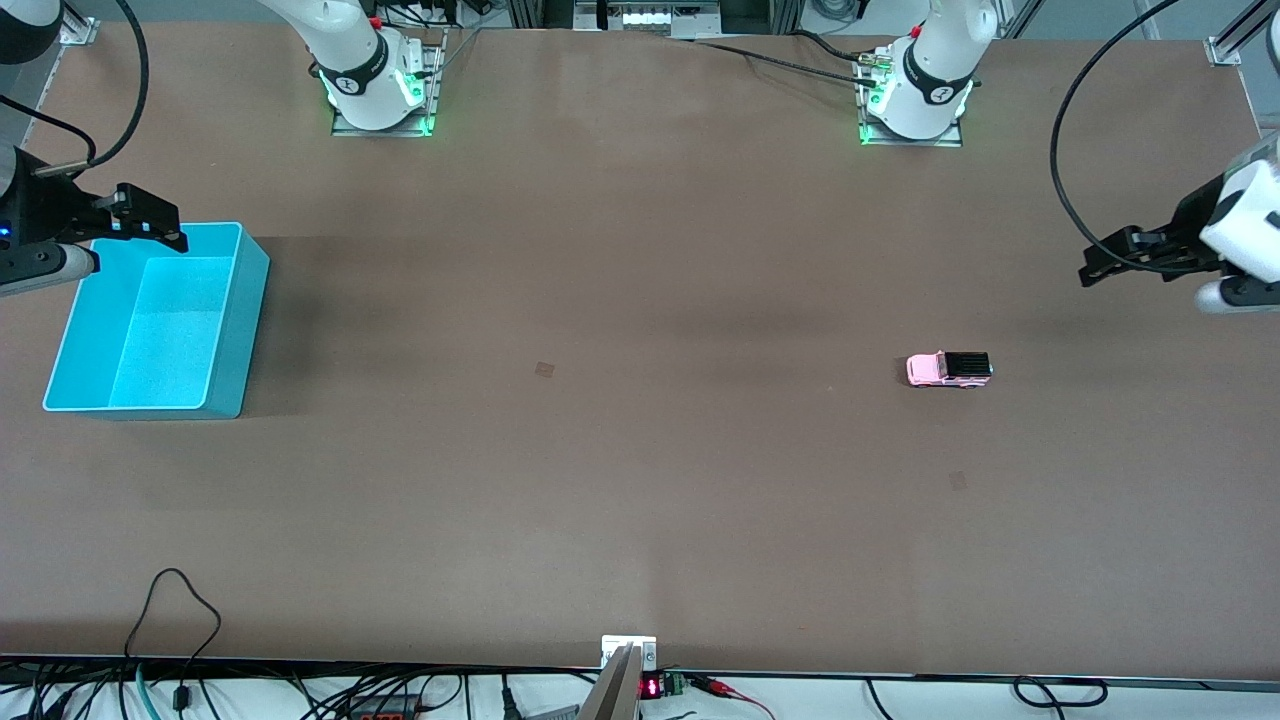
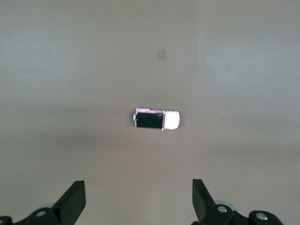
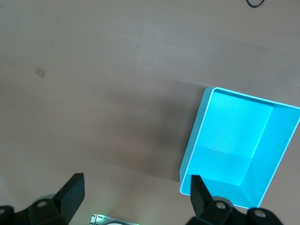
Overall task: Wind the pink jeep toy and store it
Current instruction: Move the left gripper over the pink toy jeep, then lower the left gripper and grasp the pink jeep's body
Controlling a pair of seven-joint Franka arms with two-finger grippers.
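Observation:
The pink jeep toy (image 1: 949,369), light pink with a black ribbed rear roof, stands on the brown table toward the left arm's end. It also shows in the left wrist view (image 2: 156,119). My left gripper (image 1: 1092,263) is open and empty, up in the air over the table's end by the left arm, apart from the jeep; its fingertips (image 2: 75,194) frame bare table. The cyan bin (image 1: 160,320) stands empty at the right arm's end and shows in the right wrist view (image 3: 239,150). My right gripper (image 1: 172,232) is open and empty over the bin's rim.
The arm bases (image 1: 378,80) stand along the table's edge farthest from the front camera. Black cables (image 1: 170,620) lie at the table's near edge. Two small faint marks (image 1: 545,369) are on the table surface.

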